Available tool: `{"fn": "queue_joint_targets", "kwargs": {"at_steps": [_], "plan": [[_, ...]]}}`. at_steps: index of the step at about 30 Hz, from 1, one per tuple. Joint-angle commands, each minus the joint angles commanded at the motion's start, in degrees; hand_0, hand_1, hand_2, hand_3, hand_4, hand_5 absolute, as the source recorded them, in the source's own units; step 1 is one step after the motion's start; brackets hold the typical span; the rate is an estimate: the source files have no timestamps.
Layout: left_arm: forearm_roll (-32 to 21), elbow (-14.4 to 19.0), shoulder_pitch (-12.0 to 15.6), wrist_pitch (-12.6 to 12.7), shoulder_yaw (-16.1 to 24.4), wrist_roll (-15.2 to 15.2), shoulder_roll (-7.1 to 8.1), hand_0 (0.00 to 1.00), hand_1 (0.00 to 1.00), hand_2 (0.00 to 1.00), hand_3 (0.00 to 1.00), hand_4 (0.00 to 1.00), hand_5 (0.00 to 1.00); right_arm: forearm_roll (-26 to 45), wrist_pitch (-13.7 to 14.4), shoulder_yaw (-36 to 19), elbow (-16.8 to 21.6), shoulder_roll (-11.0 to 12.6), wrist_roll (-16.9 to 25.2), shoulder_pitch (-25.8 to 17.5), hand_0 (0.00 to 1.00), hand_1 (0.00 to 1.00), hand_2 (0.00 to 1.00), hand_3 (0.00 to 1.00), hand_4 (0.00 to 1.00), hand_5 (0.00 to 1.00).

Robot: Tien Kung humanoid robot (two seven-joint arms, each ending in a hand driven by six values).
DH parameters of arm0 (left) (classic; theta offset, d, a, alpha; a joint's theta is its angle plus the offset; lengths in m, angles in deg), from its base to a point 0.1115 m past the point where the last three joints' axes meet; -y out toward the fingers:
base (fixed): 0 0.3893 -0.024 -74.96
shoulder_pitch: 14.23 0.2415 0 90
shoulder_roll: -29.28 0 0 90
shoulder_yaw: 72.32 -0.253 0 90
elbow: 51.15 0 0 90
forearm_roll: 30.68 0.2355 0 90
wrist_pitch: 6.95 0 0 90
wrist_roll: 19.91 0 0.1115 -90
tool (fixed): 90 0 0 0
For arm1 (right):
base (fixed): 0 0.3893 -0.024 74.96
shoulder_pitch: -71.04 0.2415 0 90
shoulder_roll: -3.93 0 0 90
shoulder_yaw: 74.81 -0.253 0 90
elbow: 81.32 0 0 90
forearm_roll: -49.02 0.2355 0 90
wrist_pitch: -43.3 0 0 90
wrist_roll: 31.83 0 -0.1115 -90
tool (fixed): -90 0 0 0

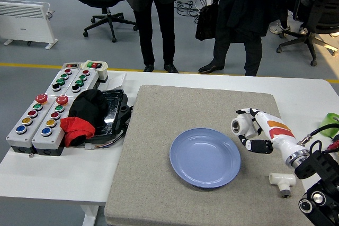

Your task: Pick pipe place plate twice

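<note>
Closest to you, down at the right corner, a white T-shaped pipe piece (282, 180) lies alone on the gray mat (159, 183), just beside the black wrist of your right arm. A little farther in, your right robot hand (253, 133) has its fingers wrapped around a second white pipe piece (241, 126), and that piece looks lifted off the mat. Its round open end faces left, so its long way runs about left to right. Now look at the blue plate (205, 157). It sits in the middle of the mat, and it is empty. The held pipe is just past the plate's right rim, up near the far side of it. So the plate lies to the left of your robot hand and a bit nearer to you. I think that is the way the next move has to go: left and slightly down, until the pipe is over the blue part, then let go. Your right arm is the near one for both pipes; your left arm does not show at all. Over on the left of the counter (53, 178) are the button boxes (42, 120) and a black and red cloth (85, 115). Far off, two people stand on the floor behind the counter
</note>
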Motion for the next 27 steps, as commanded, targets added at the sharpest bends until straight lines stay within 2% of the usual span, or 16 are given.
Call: {"fn": "queue_joint_targets", "kwargs": {"at_steps": [2, 7, 13, 14, 19, 20, 25, 26, 27], "plan": [[-0.1, 0.0, 0.0, 0.0, 0.0, 0.0, 0.00, 0.719, 0.746, 0.701, 0.646, 0.396, 0.998, 0.4, -0.8, 2.5, 1.8, -0.2, 0.0, 1.0, 0.392, 0.499, 0.575, 0.664, 0.484, 0.177], [-0.3, 0.0, 0.0, 0.0, -0.1, 0.0, -0.01, 0.719, 0.746, 0.701, 0.646, 0.396, 0.998, 1.3, -2.1, 7.7, 1.7, -1.3, 0.2, 3.5, 0.392, 0.499, 0.575, 0.664, 0.484, 0.177], [-0.5, 0.0, 0.0, 0.0, -0.2, 0.0, 0.00, 0.719, 0.746, 0.701, 0.646, 0.396, 0.998, 2.3, -2.5, 13.9, -2.5, -4.3, 0.6, 7.2, 0.409, 0.511, 0.578, 0.664, 0.488, 0.179], [-0.4, 0.0, 0.0, 0.0, -0.2, 0.0, 0.00, 0.719, 0.746, 0.701, 0.646, 0.395, 0.998, 2.3, -2.5, 15.0, -3.6, -5.0, 0.5, 7.8, 0.549, 0.600, 0.628, 0.698, 0.497, 0.184], [-0.5, 0.0, 0.0, 0.0, -0.3, 0.0, 0.02, 0.719, 0.746, 0.701, 0.646, 0.395, 0.998, 2.0, -2.3, 17.5, -7.1, -6.9, 0.4, 9.3, 0.549, 0.600, 0.628, 0.698, 0.497, 0.184], [-0.5, 0.0, 0.0, 0.0, -0.3, 0.0, 0.02, 0.719, 0.745, 0.701, 0.646, 0.395, 0.998, 1.7, -2.9, 17.8, -7.7, -7.3, 0.0, 9.6, 0.732, 0.727, 0.794, 0.803, 0.544, 0.217], [-0.5, 0.0, 0.1, -0.1, -0.3, 0.0, 0.02, 0.719, 0.745, 0.701, 0.646, 0.395, 0.998, 0.7, -4.9, 18.8, -9.4, -8.4, -0.3, 10.4, 0.732, 0.727, 0.794, 0.803, 0.544, 0.217], [-0.5, 0.0, 0.1, -0.1, -0.3, 0.0, 0.02, 0.720, 0.745, 0.701, 0.646, 0.395, 0.998, 0.4, -5.4, 18.9, -9.6, -8.5, -0.3, 10.4, 0.930, 0.902, 0.998, 0.995, 0.739, 0.334], [-0.5, 0.0, 0.1, -0.1, -0.3, 0.0, 0.02, 0.720, 0.745, 0.701, 0.646, 0.395, 0.998, 0.4, -5.4, 18.9, -9.6, -8.5, -0.3, 10.4, 0.930, 0.902, 0.998, 0.995, 0.739, 0.334]]}}
